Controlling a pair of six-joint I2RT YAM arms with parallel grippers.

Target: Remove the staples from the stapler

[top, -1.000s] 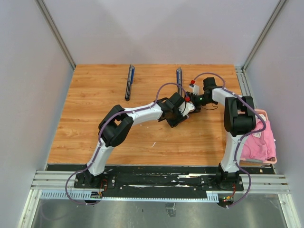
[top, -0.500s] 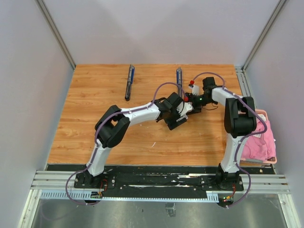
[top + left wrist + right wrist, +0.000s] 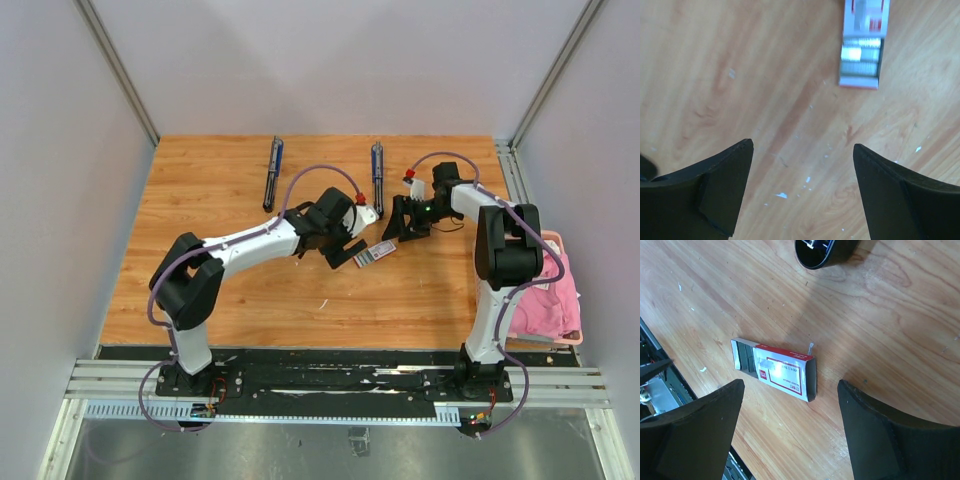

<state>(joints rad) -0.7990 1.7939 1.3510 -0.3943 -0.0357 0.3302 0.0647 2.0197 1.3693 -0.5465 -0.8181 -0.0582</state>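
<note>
Left gripper (image 3: 802,150): jaws wide, empty, just left of small white red-marked cardboard box (image 3: 863,42).
Right gripper (image 3: 790,385): jaws wide, empty, over it.
Silvery-grey staple strips (image 3: 860,54): in box's slid-out tray.
Next, likely: approach box squarely, pinch any strip's long sides.

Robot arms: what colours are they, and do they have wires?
Both the left arm and right arm have white tube-like links with chunky black joints. A thin purple cable loops along each one, with a small red cap near the wrist. The left tool and right tool each have two plain black wedge-shaped fingers.
</note>
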